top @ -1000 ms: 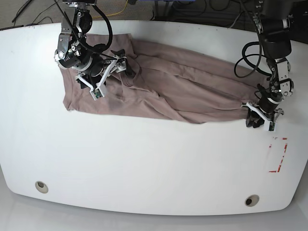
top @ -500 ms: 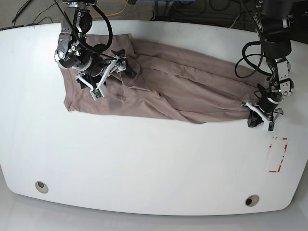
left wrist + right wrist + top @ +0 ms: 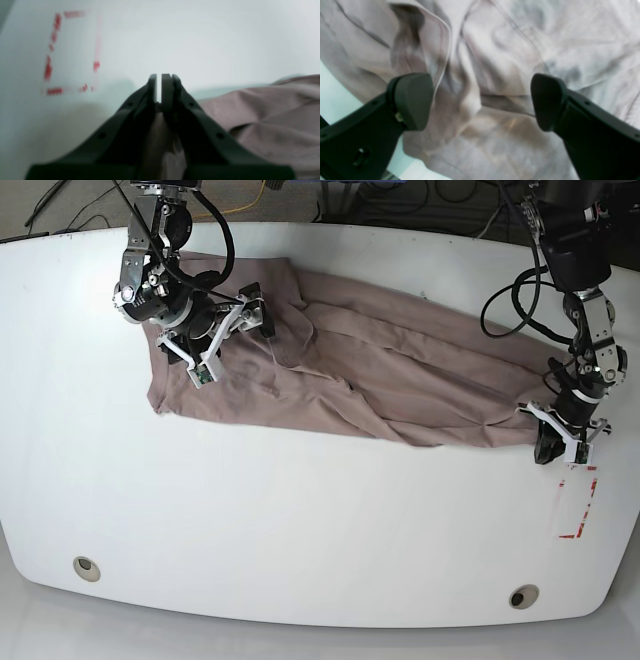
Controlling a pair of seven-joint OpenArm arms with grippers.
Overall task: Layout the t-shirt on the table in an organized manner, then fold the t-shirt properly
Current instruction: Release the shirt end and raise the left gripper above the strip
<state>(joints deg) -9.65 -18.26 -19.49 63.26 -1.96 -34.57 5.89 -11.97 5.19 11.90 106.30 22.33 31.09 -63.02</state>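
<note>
Two pincers: left pincer (image 3: 556, 446) clamped on t-shirt (image 3: 380, 380) edge; right pincer (image 3: 232, 340) spread wide, empty.

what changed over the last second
The left gripper, shut on the t-shirt edge, moved toward the red tape mark, dragging the whole shirt that way; its far end slid along with it. The right gripper stayed open over the shirt in the same spot.
</note>
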